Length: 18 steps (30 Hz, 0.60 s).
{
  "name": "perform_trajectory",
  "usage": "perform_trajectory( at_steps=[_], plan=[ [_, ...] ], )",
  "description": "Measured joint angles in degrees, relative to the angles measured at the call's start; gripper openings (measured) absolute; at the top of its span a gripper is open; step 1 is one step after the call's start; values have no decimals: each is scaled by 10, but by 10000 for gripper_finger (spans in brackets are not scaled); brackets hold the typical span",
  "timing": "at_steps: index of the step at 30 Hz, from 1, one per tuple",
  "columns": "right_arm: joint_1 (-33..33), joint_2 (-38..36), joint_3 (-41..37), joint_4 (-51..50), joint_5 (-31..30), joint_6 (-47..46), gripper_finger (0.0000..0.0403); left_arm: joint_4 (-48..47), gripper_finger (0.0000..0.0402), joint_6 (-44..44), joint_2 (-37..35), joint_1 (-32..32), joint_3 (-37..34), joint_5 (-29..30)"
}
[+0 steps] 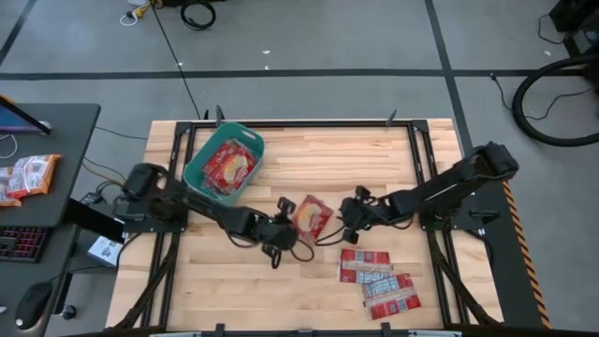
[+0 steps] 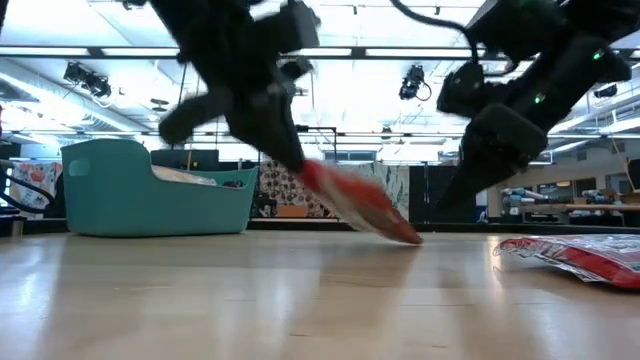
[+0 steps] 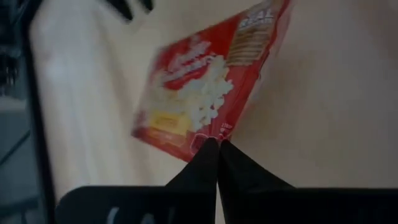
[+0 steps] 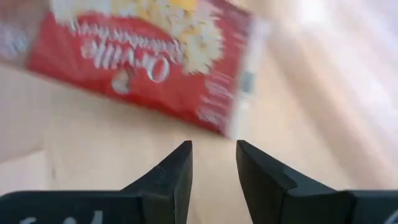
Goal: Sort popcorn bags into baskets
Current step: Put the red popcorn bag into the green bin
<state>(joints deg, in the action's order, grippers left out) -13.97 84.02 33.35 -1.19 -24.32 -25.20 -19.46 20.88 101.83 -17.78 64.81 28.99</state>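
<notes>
From above, the left gripper (image 1: 284, 227) sits at mid-table, clamped on the near corner of 1 popcorn bag (image 1: 311, 215), whose long axis runs diagonally away from that gripper toward the table's centre. The teal basket (image 1: 197, 159) stands near the table's far-left corner, back along the left arm's own side, with at least 2 red packets (image 1: 229, 166) already in it; I judge the coming move to be a swing of the held bag back and leftward to that tub. The right gripper (image 1: 348, 213) hovers just beside the bag's opposite edge, and 2 more bags (image 1: 379, 281) lie flat on the wood near the front, closer to the right arm. From table height, the bag (image 2: 358, 207) hangs tilted, its upper end in the left arm's fingers and its lower corner touching or nearly touching the wood, with the basket (image 2: 150, 190) well apart to the picture's left. The left wrist camera shows its fingers (image 3: 239, 171) pinched together on the bag's red corner (image 3: 205, 93). The right wrist camera shows its own fingers (image 4: 177, 168) parted with nothing between them, the bag (image 4: 143, 59) lying just ahead, apart from them.
</notes>
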Motion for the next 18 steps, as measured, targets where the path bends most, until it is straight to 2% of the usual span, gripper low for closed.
perform_trajectory(
  at_steps=[5,11,18],
  plan=[
    [-21,-39,0,-27,-67,-9,130,-96,2,-33,-77,13,0,16],
    [-26,-45,0,-31,-75,-2,130,-202,1,-48,-146,14,0,83],
    [-24,-45,1,-33,-76,-1,130,-347,1,-182,-202,40,34,108]
  ],
)
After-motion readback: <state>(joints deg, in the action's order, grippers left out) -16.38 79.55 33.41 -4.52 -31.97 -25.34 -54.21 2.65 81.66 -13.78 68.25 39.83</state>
